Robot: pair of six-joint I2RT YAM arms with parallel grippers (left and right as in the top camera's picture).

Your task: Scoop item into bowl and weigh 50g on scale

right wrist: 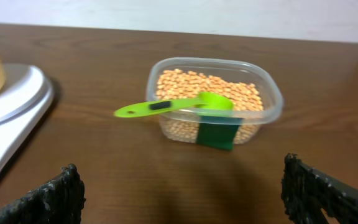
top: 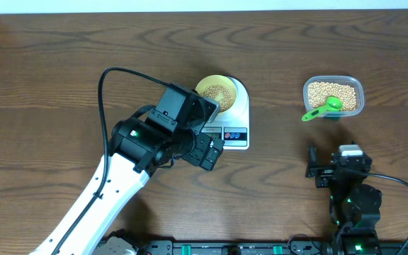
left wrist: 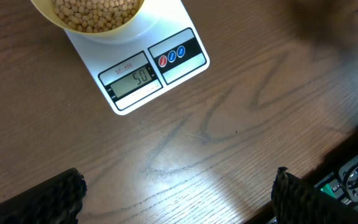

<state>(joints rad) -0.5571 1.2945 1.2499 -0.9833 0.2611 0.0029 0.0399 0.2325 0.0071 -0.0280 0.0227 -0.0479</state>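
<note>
**A:** Where do we find the soybeans (left wrist: 95, 11)?

**B:** The ones that matter to us are heaped in the pale yellow bowl (left wrist: 73, 30). That bowl sits on the round platform of the white kitchen scale (left wrist: 179, 28). The display (left wrist: 132, 78) looks to us like fifty, so we judge the weighing about done.

**A:** How would they handle?

**B:** They are loose, hard, light and quick to roll, so we would never pinch them. We would move them only with the green scoop (right wrist: 173, 106), taken by its flat handle, which looks like thin, stiff plastic and is probably slippery. The bowl seems light and smooth too. We would take it at the rim, gently, since any nudge could upset the reading.

**A:** Where is that scoop?

**B:** It is well to the right of the scale, lying across the clear plastic tub (right wrist: 272, 106) that holds more of them. Its handle points towards the scale.

**A:** And our pincers?

**B:** The left pincer (left wrist: 176, 202) hangs over the desk (left wrist: 241, 124) just in front of the scale, jaws wide apart and nothing between them. The right pincer (right wrist: 185, 199) is right of the scale, facing the tub from the near side, likewise spread and empty.
</note>
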